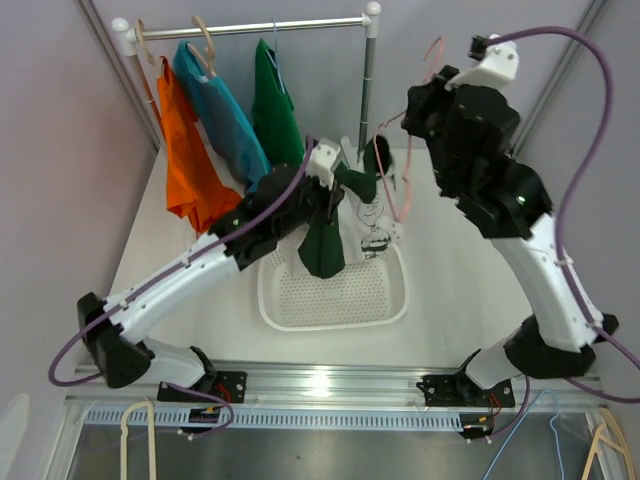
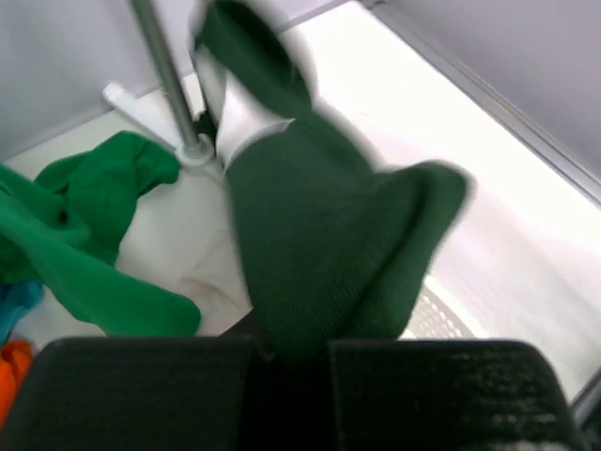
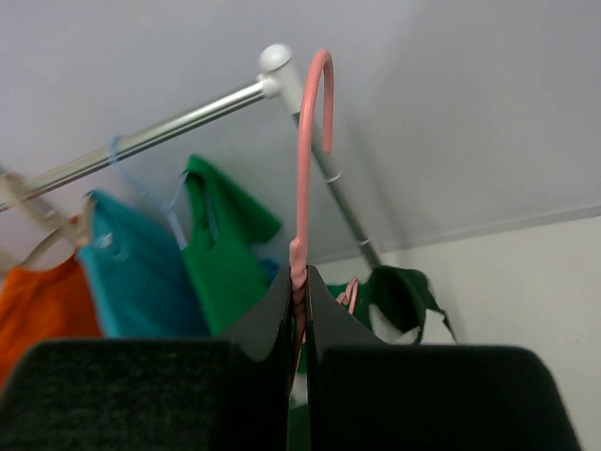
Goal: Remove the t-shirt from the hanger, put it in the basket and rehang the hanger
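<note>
A dark green t-shirt (image 1: 322,240) hangs bunched over the white basket (image 1: 300,312), already off the pink hanger (image 1: 405,190). My left gripper (image 1: 334,192) is shut on the dark green t-shirt (image 2: 329,254). My right gripper (image 1: 430,85) is shut on the pink hanger's neck (image 3: 300,272); its hook (image 3: 315,103) rises above my fingers. In the right wrist view the dark green t-shirt (image 3: 402,296) shows below and behind the hanger.
A rail (image 1: 260,27) on a post (image 1: 368,90) carries an orange shirt (image 1: 190,160), a teal shirt (image 1: 222,115) and a bright green shirt (image 1: 275,110). Spare hangers (image 1: 135,440) lie at the near edge.
</note>
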{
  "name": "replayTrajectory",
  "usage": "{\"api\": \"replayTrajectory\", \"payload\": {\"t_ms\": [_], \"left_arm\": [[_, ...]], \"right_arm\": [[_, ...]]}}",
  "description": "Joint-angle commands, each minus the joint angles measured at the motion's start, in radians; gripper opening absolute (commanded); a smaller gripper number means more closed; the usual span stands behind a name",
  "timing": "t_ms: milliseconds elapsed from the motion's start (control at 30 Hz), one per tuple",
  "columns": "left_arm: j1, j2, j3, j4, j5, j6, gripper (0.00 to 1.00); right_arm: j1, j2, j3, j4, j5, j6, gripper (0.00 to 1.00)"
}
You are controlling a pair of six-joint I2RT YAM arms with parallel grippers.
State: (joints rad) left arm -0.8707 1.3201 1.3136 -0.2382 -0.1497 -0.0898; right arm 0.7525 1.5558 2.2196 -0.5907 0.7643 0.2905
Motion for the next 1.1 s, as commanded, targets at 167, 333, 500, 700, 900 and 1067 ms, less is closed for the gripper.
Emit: {"api": "replayTrajectory", "payload": {"t_ms": [167, 333, 500, 700, 900, 1067], "left_arm": [[0.136, 0.185, 0.394, -0.162, 0.12, -0.146, 0.01], [0.125, 0.119, 0.475, -0.124, 0.177, -0.071, 0.01], [0.125, 0.128, 0.767, -0.128, 0.249, 0.036, 0.01], [0.127, 0.246, 1.149, -0.188, 0.329, 0.078, 0.01], [0.127, 0.18, 1.093, -0.058, 0.444, 0.067, 0.01], [0.099, 0.11, 0.965, -0.124, 0.447, 0.045, 0.01]], "right_arm": [[0.027, -0.223, -0.073, -0.196, -0.134, 0.09, 0.0], [0.025, -0.276, -0.173, -0.022, -0.094, -0.023, 0.0], [-0.025, -0.274, -0.294, 0.132, -0.232, -0.129, 0.0], [-0.076, -0.284, -0.429, 0.276, -0.253, -0.148, 0.0], [-0.125, -0.344, -0.637, 0.511, -0.295, -0.211, 0.0], [-0.215, -0.326, -0.647, 0.578, -0.391, -0.189, 0.0]]}}
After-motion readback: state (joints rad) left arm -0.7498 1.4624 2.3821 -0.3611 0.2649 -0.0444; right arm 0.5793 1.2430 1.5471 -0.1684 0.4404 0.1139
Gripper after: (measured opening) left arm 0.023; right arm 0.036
